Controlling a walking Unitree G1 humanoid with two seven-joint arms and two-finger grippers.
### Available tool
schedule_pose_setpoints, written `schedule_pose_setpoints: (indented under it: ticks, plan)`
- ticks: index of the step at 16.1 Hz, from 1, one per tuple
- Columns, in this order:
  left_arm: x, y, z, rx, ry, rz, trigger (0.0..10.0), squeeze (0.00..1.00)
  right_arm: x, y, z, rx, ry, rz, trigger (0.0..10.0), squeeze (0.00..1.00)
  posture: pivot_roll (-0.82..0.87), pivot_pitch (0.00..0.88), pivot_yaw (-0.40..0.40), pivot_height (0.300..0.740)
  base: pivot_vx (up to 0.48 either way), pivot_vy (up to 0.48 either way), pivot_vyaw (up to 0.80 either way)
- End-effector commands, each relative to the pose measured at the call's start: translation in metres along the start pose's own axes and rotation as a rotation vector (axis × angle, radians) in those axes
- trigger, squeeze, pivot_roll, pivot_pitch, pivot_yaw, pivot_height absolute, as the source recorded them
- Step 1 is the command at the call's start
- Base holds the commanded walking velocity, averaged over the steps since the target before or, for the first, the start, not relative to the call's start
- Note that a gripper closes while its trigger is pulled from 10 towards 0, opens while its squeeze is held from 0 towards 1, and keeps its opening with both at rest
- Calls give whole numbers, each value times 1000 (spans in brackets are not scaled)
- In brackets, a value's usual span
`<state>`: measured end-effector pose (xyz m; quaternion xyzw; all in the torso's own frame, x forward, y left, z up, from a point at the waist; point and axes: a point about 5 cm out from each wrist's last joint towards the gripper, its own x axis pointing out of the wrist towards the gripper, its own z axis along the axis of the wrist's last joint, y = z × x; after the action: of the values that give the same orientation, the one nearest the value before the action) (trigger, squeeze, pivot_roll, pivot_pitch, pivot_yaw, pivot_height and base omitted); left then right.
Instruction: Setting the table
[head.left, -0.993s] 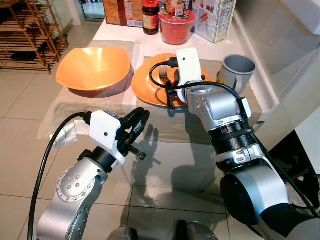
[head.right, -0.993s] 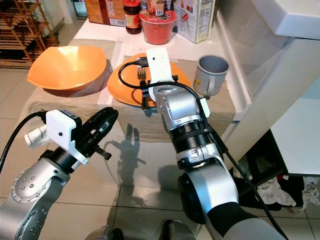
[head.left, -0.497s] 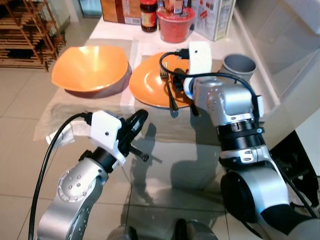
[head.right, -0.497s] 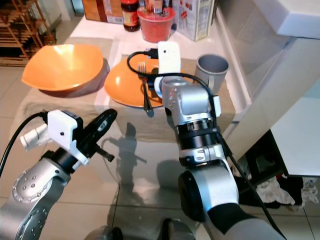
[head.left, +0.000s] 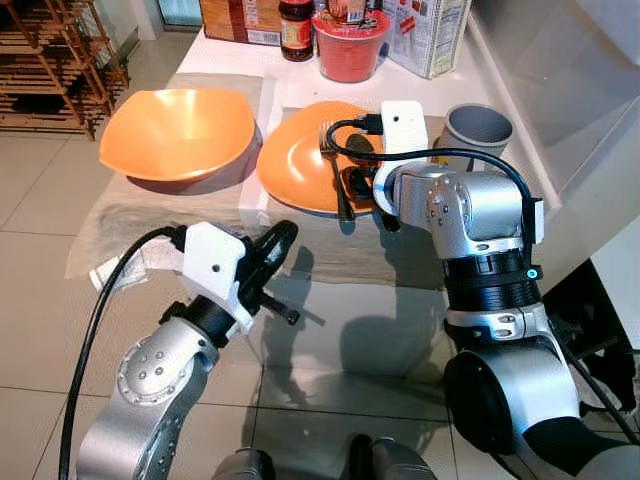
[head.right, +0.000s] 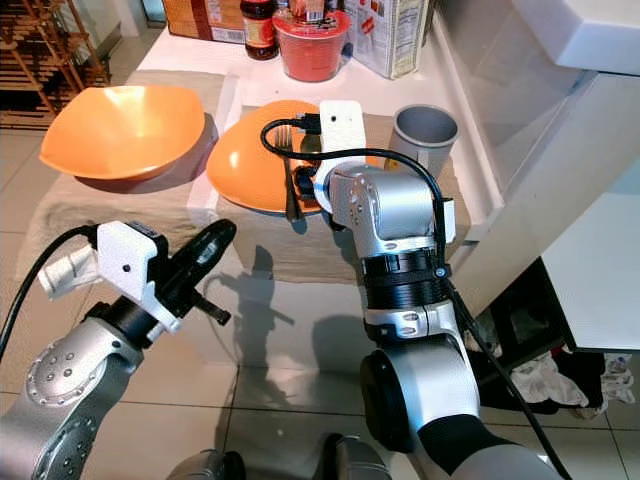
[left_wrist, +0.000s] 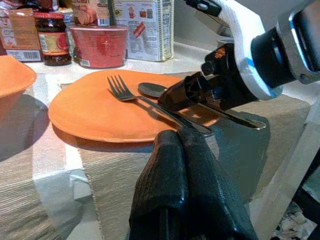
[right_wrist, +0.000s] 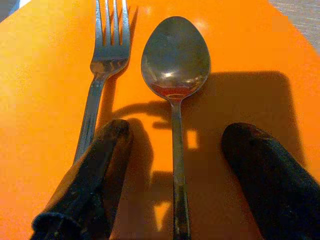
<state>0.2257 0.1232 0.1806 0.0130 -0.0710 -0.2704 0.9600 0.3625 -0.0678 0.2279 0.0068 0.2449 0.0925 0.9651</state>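
Observation:
An orange plate (head.left: 297, 165) lies on a beige cloth, with a fork (right_wrist: 102, 65) and a spoon (right_wrist: 175, 60) side by side on it. My right gripper (right_wrist: 177, 134) hovers low over the plate, open, with one finger on each side of the spoon's handle, not touching it. The fork lies just outside one finger (right_wrist: 95, 170). My left gripper (head.left: 272, 248) is shut and empty, held in front of the plate near the cloth's front edge. An orange bowl (head.left: 178, 130) sits left of the plate and a grey mug (head.left: 477, 128) sits to its right.
A red tub (head.left: 351, 45), a dark jar (head.left: 297, 28) and cartons (head.left: 430, 35) stand at the back of the table. A white counter (head.left: 560, 110) runs along the right. A wooden rack (head.left: 50, 60) stands on the tiled floor at left.
My right forearm has swung to the right and the wrist has turned, keeping the gripper over the plate by the spoon. The left arm has hardly moved.

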Motion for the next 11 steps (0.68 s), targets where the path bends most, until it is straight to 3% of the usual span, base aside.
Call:
schedule_pose_setpoints:
  ticks: [1, 11]
  plan:
    - [-1, -4, 5, 8, -16, -14, 0, 0, 1, -4, -6, 19, 26, -15, 0, 0, -88, 168, -21, 740, 0, 0, 0]
    - [-2, -5, 10, 9, -20, -3, 0, 0, 9, -2, -6, -17, 25, -11, 0, 0, -75, 174, -32, 740, 0, 0, 0]
